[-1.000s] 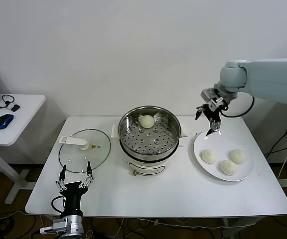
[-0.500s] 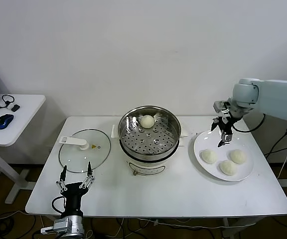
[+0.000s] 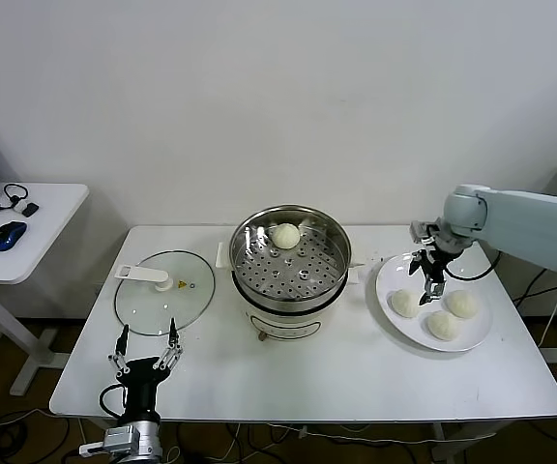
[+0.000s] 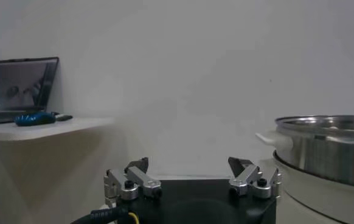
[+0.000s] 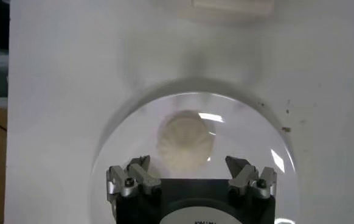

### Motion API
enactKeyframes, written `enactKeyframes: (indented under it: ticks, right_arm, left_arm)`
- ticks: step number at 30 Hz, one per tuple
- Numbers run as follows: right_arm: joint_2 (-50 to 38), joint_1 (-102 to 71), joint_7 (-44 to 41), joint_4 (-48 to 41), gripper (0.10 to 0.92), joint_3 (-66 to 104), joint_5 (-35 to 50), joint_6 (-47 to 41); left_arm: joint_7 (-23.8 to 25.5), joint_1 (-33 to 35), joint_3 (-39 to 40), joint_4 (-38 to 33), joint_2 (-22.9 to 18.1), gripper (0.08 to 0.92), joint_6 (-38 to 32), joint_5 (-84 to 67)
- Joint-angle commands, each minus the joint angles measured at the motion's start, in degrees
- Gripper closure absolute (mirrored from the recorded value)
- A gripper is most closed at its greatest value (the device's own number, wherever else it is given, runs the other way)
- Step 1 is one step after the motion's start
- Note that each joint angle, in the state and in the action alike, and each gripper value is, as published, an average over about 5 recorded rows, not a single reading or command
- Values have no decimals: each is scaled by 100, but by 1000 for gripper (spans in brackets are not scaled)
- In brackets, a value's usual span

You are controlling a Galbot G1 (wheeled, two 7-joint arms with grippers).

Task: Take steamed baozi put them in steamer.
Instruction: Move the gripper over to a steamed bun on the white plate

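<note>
Baozi (image 3: 406, 304) nearest the steamer lies on the white plate (image 3: 472, 339) with two others just beside it; a fourth (image 3: 284, 235) already sits at the far side of the steamer (image 3: 290, 266). Right gripper (image 3: 432, 279) hovers just above that bun, jaws spread wide around empty air. Left gripper (image 3: 145, 354) waits spread at the table's near left edge. Closing off-centre could squash or roll the soft bun into its neighbours.

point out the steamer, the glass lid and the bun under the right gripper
steamer (image 3: 336, 253): head view, on its shiny steel rim
glass lid (image 3: 153, 311): head view, on the clear glass
bun (image 5: 185, 141): right wrist view, on its domed top
right gripper (image 3: 427, 274): head view, between its fingertips
</note>
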Motion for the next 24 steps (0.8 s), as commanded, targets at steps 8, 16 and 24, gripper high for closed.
enactKeyframes:
  ticks: [8, 16, 24]
  right_arm:
    - [149, -941, 26, -639, 203, 835, -238, -46]
    - [200, -1105, 38, -715, 203, 943, -308, -48]
    - [191, -1139, 24, -737, 203, 959, -352, -39]
  left_arm:
    - [1, -6, -64, 12, -248, 177, -15, 38]
    - [5, 0, -77, 4, -240, 177, -33, 33]
    - [4, -7, -87, 11, -233, 177, -34, 29]
